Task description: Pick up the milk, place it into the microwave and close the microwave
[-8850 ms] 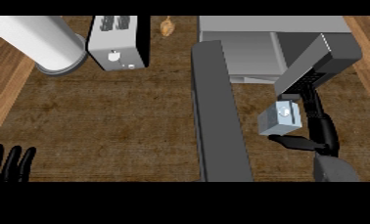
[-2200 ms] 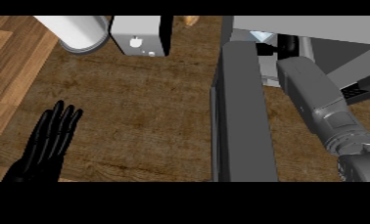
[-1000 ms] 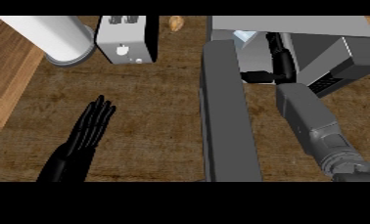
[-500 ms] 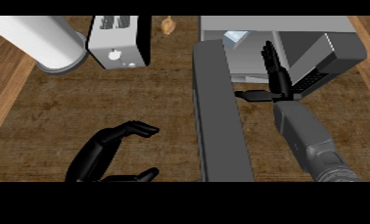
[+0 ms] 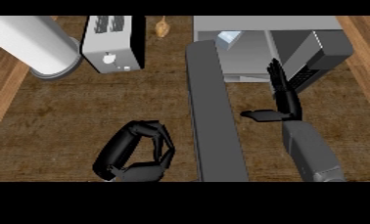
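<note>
Since the milk (image 5: pixel 230 37) sits inside the microwave (image 5: pixel 274 22), at its back left, my right robot hand (image 5: pixel 286 101) is empty, with fingers straight and thumb out at the cavity mouth. The door (image 5: pixel 213 120) stands wide open (closing not yet done). My left robot hand (image 5: pixel 141 149) is curled on nothing over the table (image 5: pixel 57 115), beside the door, likely placed to push it.

One microwave (image 5: pixel 267 23), one toaster (image 5: pixel 112 41), one milk (image 5: pixel 230 37).

Kitchen, wooden counter (image 5: pixel 65 110), toaster (image 5: pixel 114 43), open microwave (image 5: pixel 278 47)
</note>
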Controlling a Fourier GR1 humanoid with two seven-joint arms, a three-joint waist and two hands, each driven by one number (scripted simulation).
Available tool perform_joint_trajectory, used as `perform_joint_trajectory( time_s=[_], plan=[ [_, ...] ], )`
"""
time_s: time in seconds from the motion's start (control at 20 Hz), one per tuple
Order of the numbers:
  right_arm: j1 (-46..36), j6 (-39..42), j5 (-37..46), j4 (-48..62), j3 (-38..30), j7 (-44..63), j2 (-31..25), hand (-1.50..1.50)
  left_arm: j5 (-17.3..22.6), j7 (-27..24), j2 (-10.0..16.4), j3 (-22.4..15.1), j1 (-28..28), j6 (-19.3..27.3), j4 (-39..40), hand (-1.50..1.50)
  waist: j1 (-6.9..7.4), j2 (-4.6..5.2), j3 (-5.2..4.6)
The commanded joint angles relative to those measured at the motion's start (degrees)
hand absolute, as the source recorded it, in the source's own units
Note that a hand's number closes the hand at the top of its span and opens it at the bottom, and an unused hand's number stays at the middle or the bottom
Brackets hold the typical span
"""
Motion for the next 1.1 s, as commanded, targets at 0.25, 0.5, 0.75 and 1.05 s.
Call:
perform_joint_trajectory(
  time_s=[0.25, 0.5, 0.75, 1.05],
  plan=[
    [16.7, 5.6, -0.8, -17.9, 4.2, 0.7, -1.4, -1.5, -4.5, -2.7, -0.7, -7.9, -3.9, -0.2, 12.7, 1.5, -1.46, -0.27, -0.11],
    [25.1, 8.4, -4.0, -35.2, 5.8, 8.4, -1.1, -1.5, 1.3, -1.8, -0.7, -13.0, -9.9, 3.5, 19.4, 1.5, -1.84, -0.24, -0.14],
    [33.0, 10.4, -6.7, -48.8, 5.7, 13.2, -3.1, -1.5, 0.5, -6.2, -0.7, -24.4, -12.3, 11.6, 26.8, 1.5, -2.65, -0.1, -0.19],
    [38.1, 14.0, -11.4, -60.1, 5.3, 18.1, -3.8, -1.5, 10.5, -4.0, -0.7, -36.4, -22.0, 27.0, 31.6, 1.5, -3.74, 0.36, -0.17]
  ],
)
